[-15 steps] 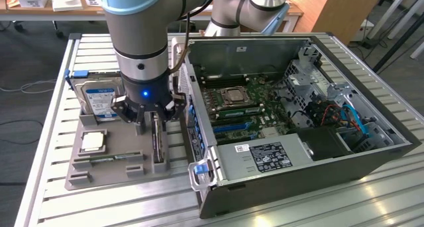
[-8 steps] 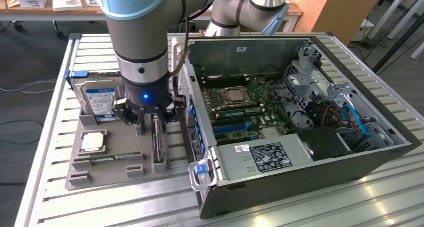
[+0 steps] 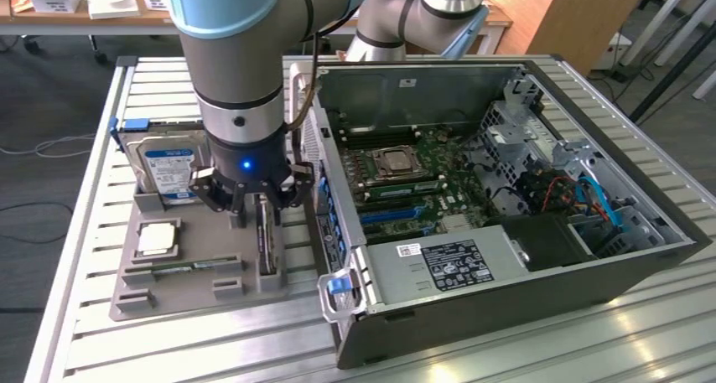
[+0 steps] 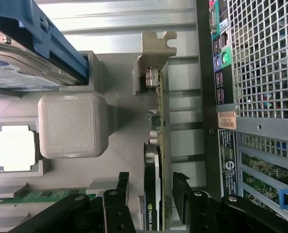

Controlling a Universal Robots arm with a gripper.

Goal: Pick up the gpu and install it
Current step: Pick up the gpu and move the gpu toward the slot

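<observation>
Gripper (image 3: pixel 260 205) (image 4: pixel 152 187): jaws wide, one finger either side of gpu (image 3: pixel 267 249) (image 4: pixel 159 126); contact hard to judge. Exterior view: card's far end hidden under gripper. Gpu stands on edge in grey tray (image 3: pixel 184 295), long axis parallel to computer case (image 3: pixel 470 316) side, between hard drive (image 3: pixel 168 161) and case.

gpu, thin flat rectangular circuit card (image 3: pixel 267 249): near-black, greyish metal edge, small green logo | rectangular metal hard drive (image 3: pixel 168 167): silver, blue-and-white label, blue side rail | moulded plastic holder tray (image 3: pixel 140 303): plain grey, fine ribbed texture | narrow memory stick (image 3: pixel 184 267): green | open metal computer case (image 3: pixel 537 307): black shell, green board, blue cables, perforated grille | slatted metal table (image 3: pixel 626 349): silver, striped
</observation>
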